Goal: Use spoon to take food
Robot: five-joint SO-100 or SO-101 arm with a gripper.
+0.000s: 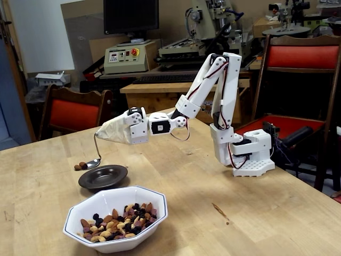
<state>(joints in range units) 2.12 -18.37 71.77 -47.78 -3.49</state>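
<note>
The jaws cannot be seen, because off-white tape covers the whole front of the gripper (pixel 106 134); whether they are clenched or loose cannot be told, but the tape binds the top of the spoon (pixel 95 156) to them, probably so that the thin handle does not slip or turn under load. From the wrap the dark handle goes down with a bend, and the small shiny cup of the spoon hangs low, close to the table (pixel 256 213), just past the far left rim of the dark dish (pixel 103 177) in the fixed view. A few brown pieces (pixel 80 166), which look like almonds, are at the left edge of the cup; it is not clear if they lie in the spoon or have dropped on the wood beside it. The dish itself appears empty. The rest of the food (pixel 118 221) is in the white bowl (pixel 154 210), nearer to the camera and touching nothing else. The arm (pixel 210 90) is stretched forward and low from its base (pixel 250 154), which lets the spoon reach beyond the dish. By judgement, the load has passed over the dish and is being carried on beyond it, so the pieces could miss the dish.
</note>
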